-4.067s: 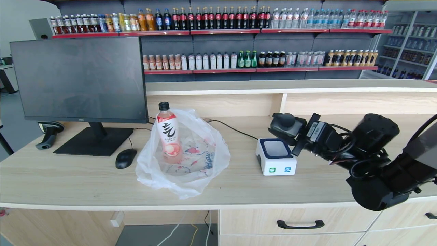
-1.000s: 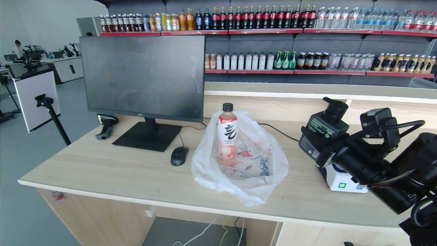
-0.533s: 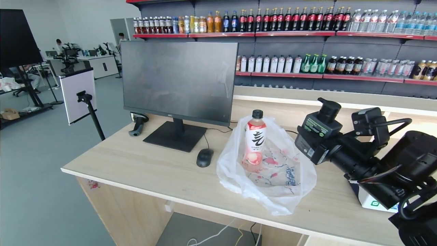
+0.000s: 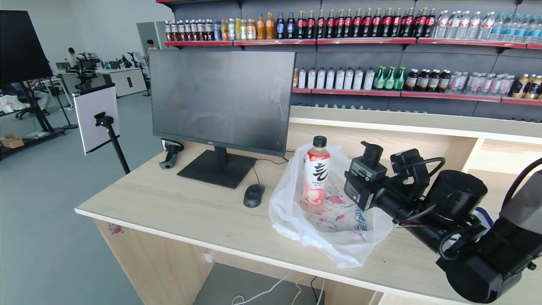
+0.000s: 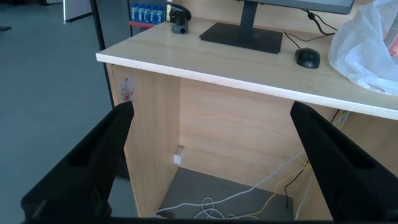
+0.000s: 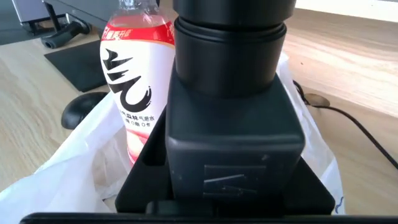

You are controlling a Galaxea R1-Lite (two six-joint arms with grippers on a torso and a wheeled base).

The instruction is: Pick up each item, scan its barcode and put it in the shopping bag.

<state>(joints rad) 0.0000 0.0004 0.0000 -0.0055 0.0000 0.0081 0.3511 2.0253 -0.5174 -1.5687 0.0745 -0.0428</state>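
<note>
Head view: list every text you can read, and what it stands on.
None reads clearly:
Pink bottle: one big black brush character; print below too small.
Black bottle: green label, too small.
Bag: blue print, crumpled, unreadable.
Monitor: bezel logo, too small.
Shelf bottles: labels too small.

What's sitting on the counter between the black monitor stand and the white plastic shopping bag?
A black computer mouse, seen in the head view.

right gripper clamped (left gripper spread)
</note>
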